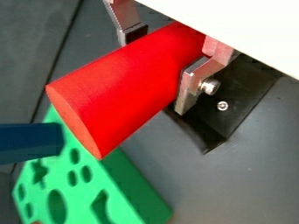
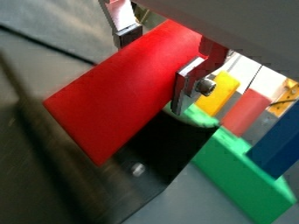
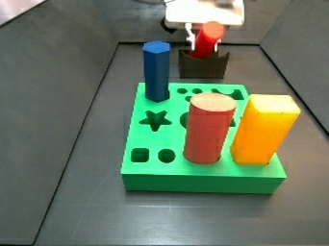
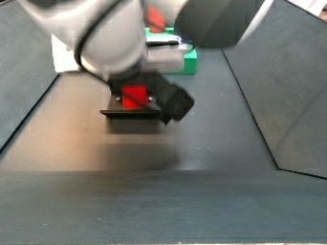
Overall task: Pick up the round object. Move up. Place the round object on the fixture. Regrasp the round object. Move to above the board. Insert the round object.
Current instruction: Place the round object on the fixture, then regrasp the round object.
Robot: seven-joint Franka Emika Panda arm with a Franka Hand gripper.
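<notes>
The green board [image 3: 154, 154] lies near on the dark floor, holding blue, brick-red and yellow pegs. Beyond it stands the fixture [image 3: 203, 65]. Above the fixture, the claw [image 1: 163, 54] grips the round object [image 1: 122, 92].

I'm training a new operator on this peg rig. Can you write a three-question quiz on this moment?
1. True or false: the gripper is closed on the red peg.
2. Over which thing is the red peg held? A) the green board B) the dark fixture C) bare floor
3. Fill in: the peg standing at the board's far left corner is ____.

Key: 1 true; 2 B; 3 blue.
</notes>
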